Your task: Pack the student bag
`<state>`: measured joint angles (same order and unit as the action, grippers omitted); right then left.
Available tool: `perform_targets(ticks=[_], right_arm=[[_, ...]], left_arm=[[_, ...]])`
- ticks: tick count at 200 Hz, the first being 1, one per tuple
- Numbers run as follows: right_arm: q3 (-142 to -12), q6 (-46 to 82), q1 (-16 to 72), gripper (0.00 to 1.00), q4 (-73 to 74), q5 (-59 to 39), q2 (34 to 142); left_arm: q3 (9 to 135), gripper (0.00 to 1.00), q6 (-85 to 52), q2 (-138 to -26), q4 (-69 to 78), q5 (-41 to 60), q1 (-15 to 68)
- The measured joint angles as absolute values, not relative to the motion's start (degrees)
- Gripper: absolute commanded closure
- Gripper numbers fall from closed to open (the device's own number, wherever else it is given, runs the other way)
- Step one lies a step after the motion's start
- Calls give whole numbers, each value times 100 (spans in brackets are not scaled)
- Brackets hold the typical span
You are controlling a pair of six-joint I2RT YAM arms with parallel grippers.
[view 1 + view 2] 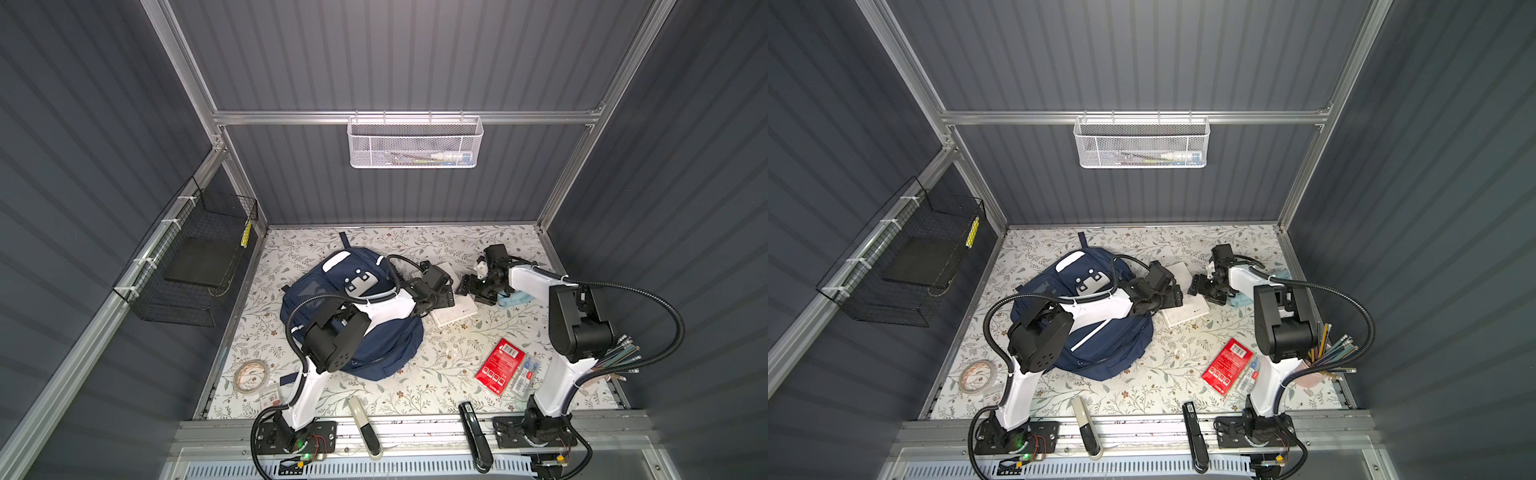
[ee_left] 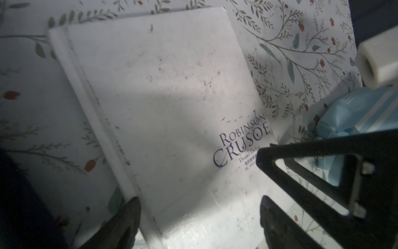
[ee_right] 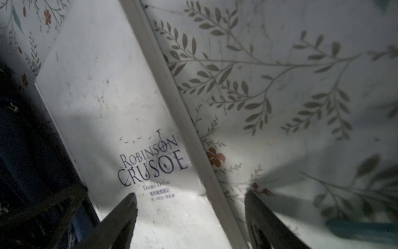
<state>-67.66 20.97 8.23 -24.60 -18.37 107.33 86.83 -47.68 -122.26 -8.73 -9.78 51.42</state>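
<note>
left jaws and right jaws both apart, empty, poised over the book (image 1: 455,316) from opposite sides (two-arm pickup, I'd guess). student bag (image 1: 309,291) lies on the desk (image 1: 415,374) just beside the book, handy for loading.

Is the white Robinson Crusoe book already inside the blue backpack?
No, the book lies flat on the floral table, outside the student bag.

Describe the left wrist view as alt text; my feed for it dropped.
A white Robinson Crusoe book lies flat on the floral table cover, with the open left tool poised over one end, fingers apart. The right tool juts in beside the title, in front of a light-blue packet.
</note>
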Motion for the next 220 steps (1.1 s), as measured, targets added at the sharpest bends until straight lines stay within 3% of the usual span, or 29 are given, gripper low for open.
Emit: perform_targets(ticks=[101,148,220], right_arm=[[-6302,2279,893,37,-1973,-2121,10578],[-6211,2316,895,39,-1848,-2147,10532],[-6014,2342,899,52,-1726,-2187,10449]], left_arm=[[8433,12,-4652,-11959,-1341,-2296,5398],[8460,12,-4609,-11889,-1468,-2106,5308],[8875,22,-4501,-12529,-1273,-1678,5140]])
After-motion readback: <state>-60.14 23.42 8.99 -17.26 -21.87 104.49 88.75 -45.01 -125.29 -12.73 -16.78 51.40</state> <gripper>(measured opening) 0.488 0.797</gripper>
